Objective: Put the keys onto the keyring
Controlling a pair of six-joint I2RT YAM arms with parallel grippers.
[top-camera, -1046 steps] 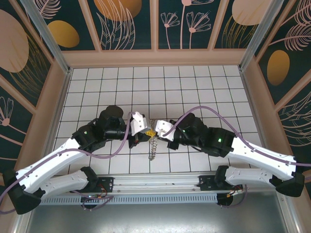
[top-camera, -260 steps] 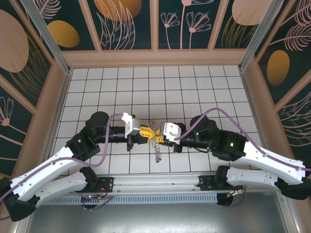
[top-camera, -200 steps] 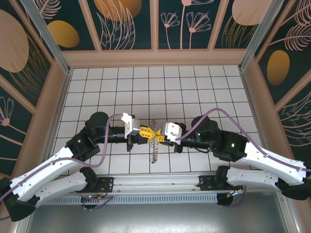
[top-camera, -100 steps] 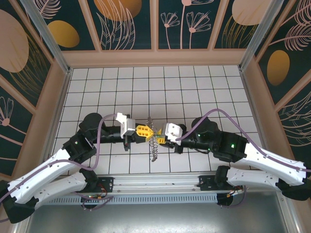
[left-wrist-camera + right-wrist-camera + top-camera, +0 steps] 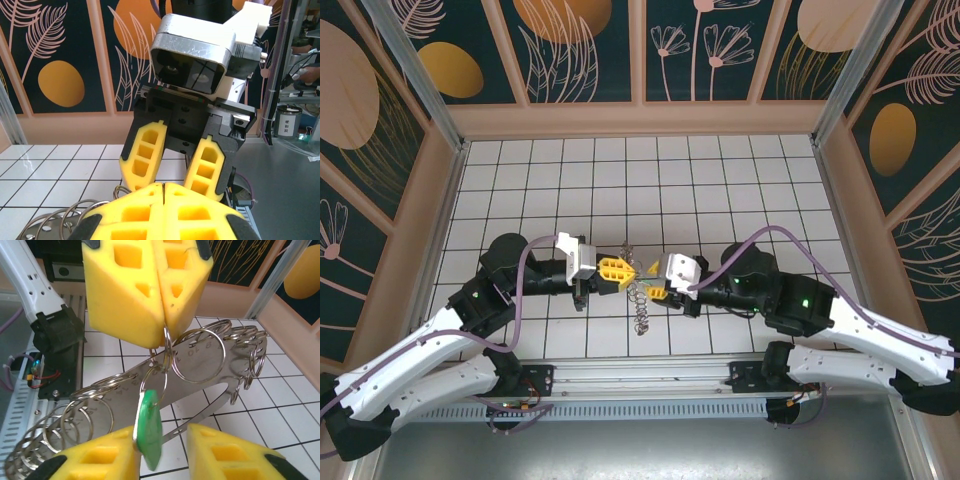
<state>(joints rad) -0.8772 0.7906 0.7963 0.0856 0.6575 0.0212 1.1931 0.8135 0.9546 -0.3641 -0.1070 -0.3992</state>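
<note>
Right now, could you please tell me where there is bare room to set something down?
The far tiles between the arms and the back wall are bare from side to side. It is crowded at the near middle, where the left pincer and right pincer meet at the keyring.

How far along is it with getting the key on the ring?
Nearly done, it seems: the green key hangs from a ring of the keyring. The left gripper holds the keyring up; the right gripper stands open around the key. Probably left: setting it down.
</note>
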